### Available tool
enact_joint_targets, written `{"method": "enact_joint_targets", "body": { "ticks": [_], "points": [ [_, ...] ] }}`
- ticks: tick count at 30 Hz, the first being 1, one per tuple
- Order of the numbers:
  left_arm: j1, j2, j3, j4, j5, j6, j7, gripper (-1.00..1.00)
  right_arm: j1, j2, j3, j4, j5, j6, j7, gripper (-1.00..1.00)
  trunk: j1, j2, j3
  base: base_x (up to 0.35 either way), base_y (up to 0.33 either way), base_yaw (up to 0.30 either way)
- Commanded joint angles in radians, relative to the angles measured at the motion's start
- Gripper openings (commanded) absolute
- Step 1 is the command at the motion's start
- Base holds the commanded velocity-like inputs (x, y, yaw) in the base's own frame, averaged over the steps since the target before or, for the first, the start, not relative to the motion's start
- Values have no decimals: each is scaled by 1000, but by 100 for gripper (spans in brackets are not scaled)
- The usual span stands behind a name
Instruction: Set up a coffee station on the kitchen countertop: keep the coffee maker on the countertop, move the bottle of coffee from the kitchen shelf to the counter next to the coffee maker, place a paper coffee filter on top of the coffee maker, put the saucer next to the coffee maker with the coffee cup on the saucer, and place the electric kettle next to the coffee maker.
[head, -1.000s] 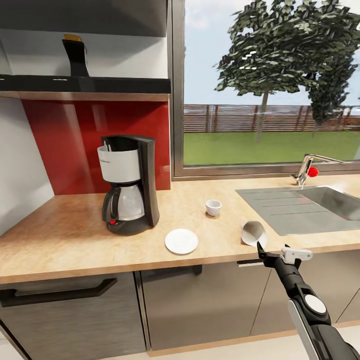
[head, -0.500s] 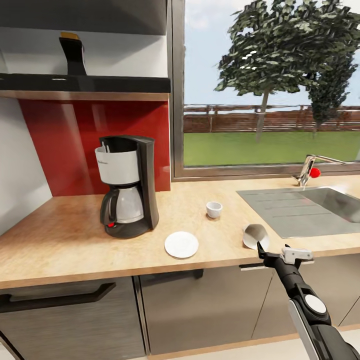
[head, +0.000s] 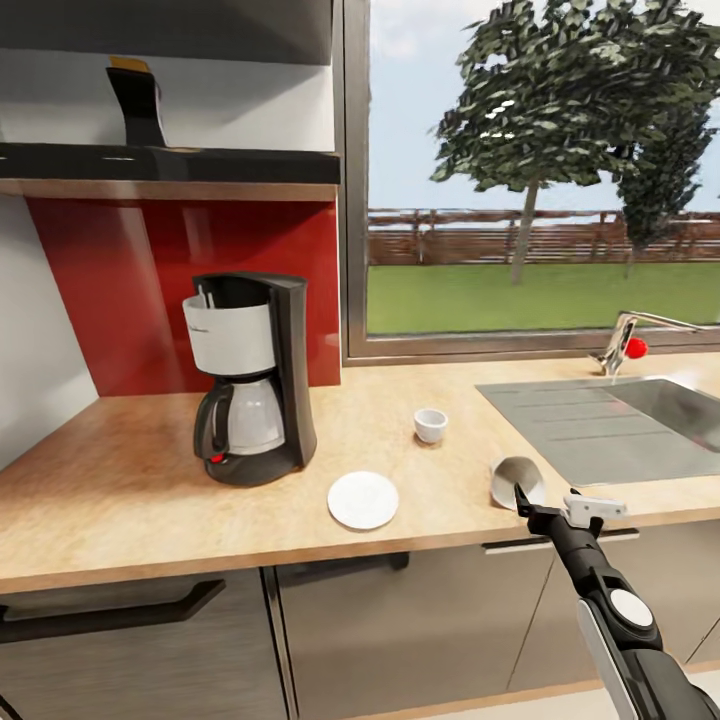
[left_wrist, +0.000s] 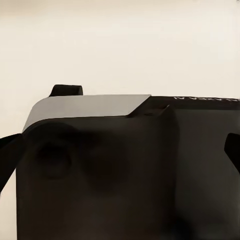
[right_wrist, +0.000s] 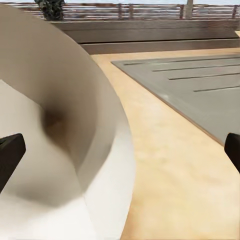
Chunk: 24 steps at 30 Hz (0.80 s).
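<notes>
Paper coffee filter (right_wrist: 60, 140) is the step in hand: it lies on its side on the kitchen countertop (head: 130, 490), mouth toward my right gripper (head: 545, 505), whose jaws stand wide apart with nothing held. Next I judge I must close on its thin rim, then carry it toward ten o'clock to the coffee maker (head: 250, 380). My right wrist view shows the cone's hollow inside; the head view adds saucer (head: 363, 500), coffee cup (head: 431, 424), and bottle of coffee (head: 135, 103) on the kitchen shelf (head: 170, 163). My left gripper's state I cannot tell.

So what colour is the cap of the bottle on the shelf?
Golden-brown, on the near-black bottle of coffee; seen best in the head view.
</notes>
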Motion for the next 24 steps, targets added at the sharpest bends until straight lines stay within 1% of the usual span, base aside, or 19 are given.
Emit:
{"method": "enact_joint_targets", "body": {
  "ticks": [1, 4, 11, 24],
  "points": [
    [0, 0, 3, 0, 1, -1, 0, 100, 0, 0, 0, -1, -10, 2, 1, 100, 0, -1, -1, 42, 0, 0],
    [0, 0, 3, 0, 1, -1, 1, 100, 0, 0, 0, -1, -10, 2, 1, 100, 0, -1, -1, 21, 0, 0],
    [0, 0, 3, 0, 1, -1, 1, 100, 0, 0, 0, -1, -10, 2, 1, 100, 0, -1, -1, 137, 0, 0],
    [0, 0, 3, 0, 1, -1, 1, 100, 0, -1, 0, -1, -10, 2, 1, 100, 0, -1, -1, 50, -15, 0]
  ]
}}
